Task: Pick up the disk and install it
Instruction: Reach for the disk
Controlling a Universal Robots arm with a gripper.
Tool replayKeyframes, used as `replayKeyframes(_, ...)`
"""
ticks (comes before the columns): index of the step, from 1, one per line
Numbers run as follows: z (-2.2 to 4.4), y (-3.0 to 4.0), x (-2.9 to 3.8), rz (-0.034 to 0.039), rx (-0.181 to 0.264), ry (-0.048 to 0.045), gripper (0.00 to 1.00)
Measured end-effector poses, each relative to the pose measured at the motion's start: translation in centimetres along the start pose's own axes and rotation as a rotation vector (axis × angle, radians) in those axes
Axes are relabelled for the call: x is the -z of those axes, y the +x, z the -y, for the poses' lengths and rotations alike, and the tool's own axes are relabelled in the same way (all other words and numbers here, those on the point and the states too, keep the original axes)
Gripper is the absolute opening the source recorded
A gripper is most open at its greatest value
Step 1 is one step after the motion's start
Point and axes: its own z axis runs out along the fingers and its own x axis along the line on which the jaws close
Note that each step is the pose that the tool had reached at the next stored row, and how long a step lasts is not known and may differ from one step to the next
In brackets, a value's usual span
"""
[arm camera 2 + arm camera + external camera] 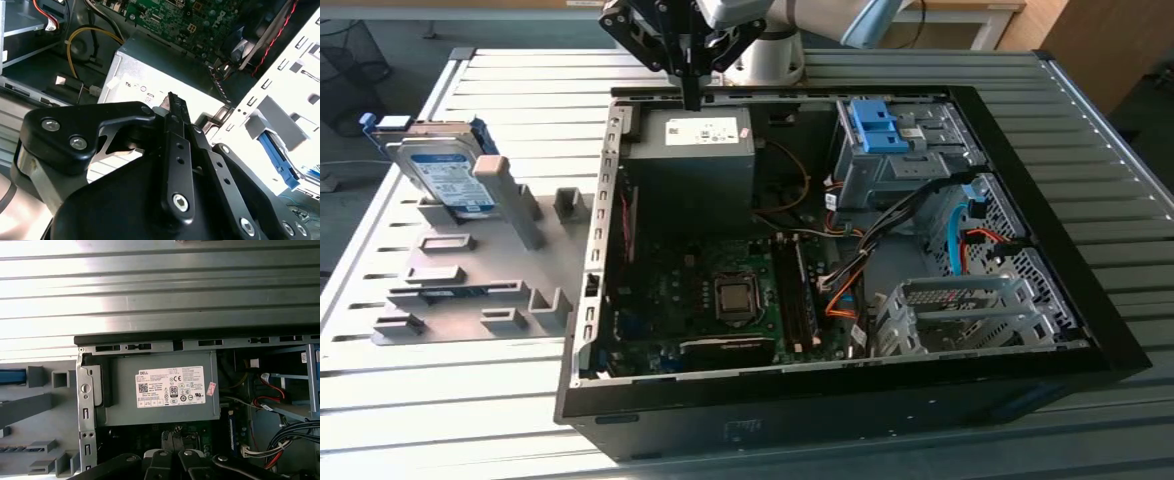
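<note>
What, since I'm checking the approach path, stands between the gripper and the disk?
Only the computer case's wall and the fixture's tall grey post lie between the gripper, which hangs over the power supply, and the disk leaning in the grey fixture. The gripper appears above both, so nothing visible blocks it.

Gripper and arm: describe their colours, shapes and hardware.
The gripper is matte black, built of flat linkage bars pinned with silver screws and tapering to slim jaws. The arm is a pale grey tube with a blue joint cap.
</note>
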Motion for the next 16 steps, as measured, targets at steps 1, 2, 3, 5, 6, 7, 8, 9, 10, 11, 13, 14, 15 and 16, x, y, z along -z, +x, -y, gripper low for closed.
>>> replayKeyframes(1, 0.0, 0.0, 0.0, 0.0, 0.0, 0.0, 0.11)
replayKeyframes(2, 0.0, 0.01, 0.0, 0.0, 0.0, 0.0, 0.11)
replayKeyframes(3, 0.01, 0.02, 0.0, 0.0001, 0.0, 0.0, 0.11)
replayKeyframes(5, 0.01, 0.04, 0.0, 0.0001, 0.0, -0.0001, 0.11)
replayKeyframes(6, 0.01, 0.07, 0.0, 0.0001, 0.0, -0.0001, 0.11)
replayKeyframes(7, 0.01, 0.12, 0.0, 0.0, 0.0, 0.0, 0.11)
replayKeyframes(8, 0.01, 0.15, 0.0, 0.0, 0.0, 0.0, 0.11)
replayKeyframes(9, 0.02, 0.19, 0.0, 0.0, 0.0, -0.0001, 0.11)
replayKeyframes(10, 0.02, 0.23, 0.0, 0.0001, 0.0, -0.0001, 0.11)
replayKeyframes(11, 0.02, 0.27, 0.0, 0.0, 0.0, -0.0001, 0.11)
replayKeyframes(13, 0.03, 0.31, 0.01, 0.0, 0.0, 0.0, 0.11)
replayKeyframes(14, 0.03, 0.34, 0.01, 0.0, 0.0, 0.0, 0.11)
replayKeyframes(15, 0.03, 0.37, 0.01, 0.0, 0.0, 0.0, 0.11)
replayKeyframes(16, 0.03, 0.4, 0.01, 0.0001, 0.0, -0.0001, 0.11)
